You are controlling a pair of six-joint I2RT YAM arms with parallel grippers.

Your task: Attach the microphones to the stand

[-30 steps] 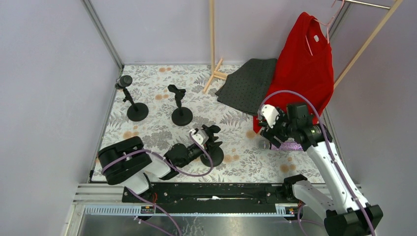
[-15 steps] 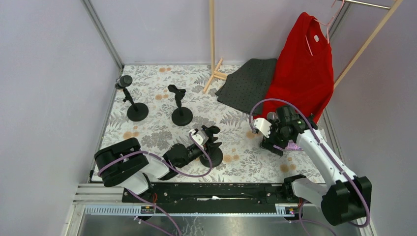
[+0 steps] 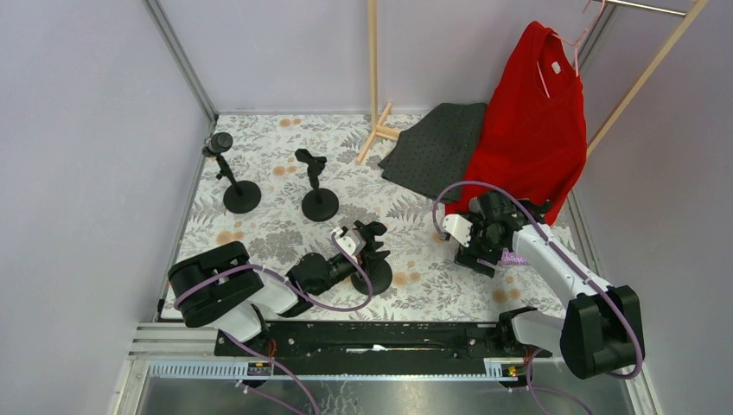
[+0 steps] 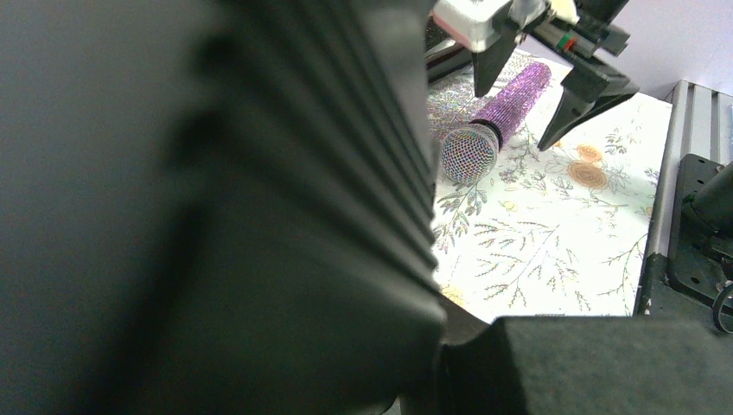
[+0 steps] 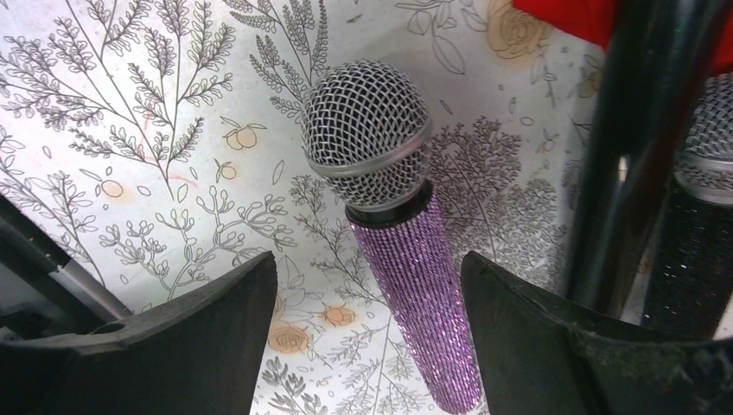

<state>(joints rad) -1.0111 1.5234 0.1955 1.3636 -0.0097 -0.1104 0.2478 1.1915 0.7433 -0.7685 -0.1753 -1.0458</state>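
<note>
A: Status?
B: One black microphone (image 3: 219, 141) looks clipped on the far stand (image 3: 235, 192), well beyond the left pincer (image 3: 370, 235). I'd say two remain.
A: Right side?
B: Right pincer (image 5: 365, 270) spread wide, straddling the purple microphone (image 5: 399, 233) lying on the table (image 3: 259, 233), not touching. Left pincer at the near stand (image 3: 378, 273); can't tell its grip.

A glittery purple microphone (image 4: 494, 127) lies on the floral table (image 4: 553, 251). The right claw (image 4: 512, 119), fingers spread wide, flanks its body.
</note>
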